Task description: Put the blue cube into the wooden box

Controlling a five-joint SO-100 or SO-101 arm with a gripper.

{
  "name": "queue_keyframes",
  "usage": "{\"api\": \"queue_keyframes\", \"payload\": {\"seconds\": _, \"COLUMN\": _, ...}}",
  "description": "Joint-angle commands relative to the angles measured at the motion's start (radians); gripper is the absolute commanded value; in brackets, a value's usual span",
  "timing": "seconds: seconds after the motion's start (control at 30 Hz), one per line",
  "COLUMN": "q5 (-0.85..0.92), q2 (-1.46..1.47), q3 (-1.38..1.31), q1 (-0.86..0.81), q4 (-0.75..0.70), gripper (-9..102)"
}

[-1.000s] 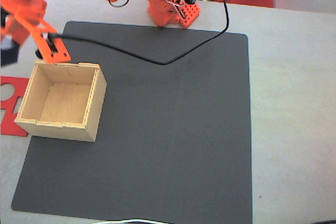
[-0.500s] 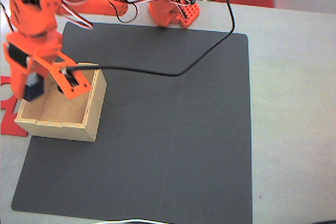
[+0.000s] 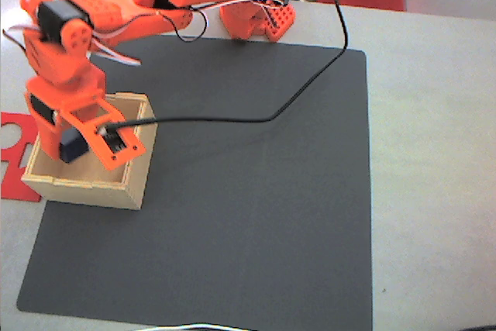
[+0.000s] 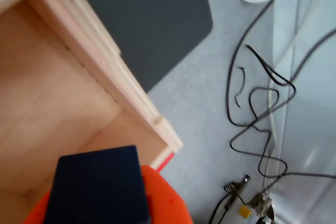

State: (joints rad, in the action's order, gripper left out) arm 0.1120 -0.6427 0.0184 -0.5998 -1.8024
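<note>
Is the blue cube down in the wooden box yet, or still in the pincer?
Still held: the pincer grips the blue cube over the wooden box; in the wrist view the cube sits against an orange finger above the box floor.

fixed view: a mat [image 3: 256, 191] lies on the desk [image 3: 434, 153]. the wooden box [image 3: 132, 184] stands on the mat's left edge, partly overhanging it. a flat cut-out piece [image 3: 15, 133] lies on the desk just left of the box, touching or nearly so. the arm's base [image 3: 256, 17] sits behind the mat at the top; the arm reaches leftward, and the gripper [image 3: 85, 145] hangs over the box's opening with the blue cube [image 3: 74, 145] between its jaws. a cable [image 3: 310, 83] runs from the gripper across the mat to the top. wrist view: the cube [image 4: 97, 184] sits above the box interior [image 4: 47, 103]; loose cables [image 4: 262, 119] lie on the desk to the right of the box.
</note>
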Motion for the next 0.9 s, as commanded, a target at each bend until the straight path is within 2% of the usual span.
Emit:
{"api": "queue_keyframes", "payload": {"seconds": 0.0, "q5": -0.008, "q2": -0.118, "q3": 0.054, "q1": -0.014, "q4": -0.006, "gripper": 0}}
{"api": "queue_keyframes", "payload": {"seconds": 0.2, "q5": -0.021, "q2": -0.147, "q3": 0.101, "q1": -0.032, "q4": -0.006, "gripper": 0}}
{"api": "queue_keyframes", "payload": {"seconds": 0.43, "q5": -0.048, "q2": -0.276, "q3": 0.296, "q1": -0.044, "q4": -0.006, "gripper": 0}}
{"api": "queue_keyframes", "payload": {"seconds": 0.87, "q5": -0.06, "q2": -0.288, "q3": 0.394, "q1": -0.074, "q4": -0.002, "gripper": 0}}
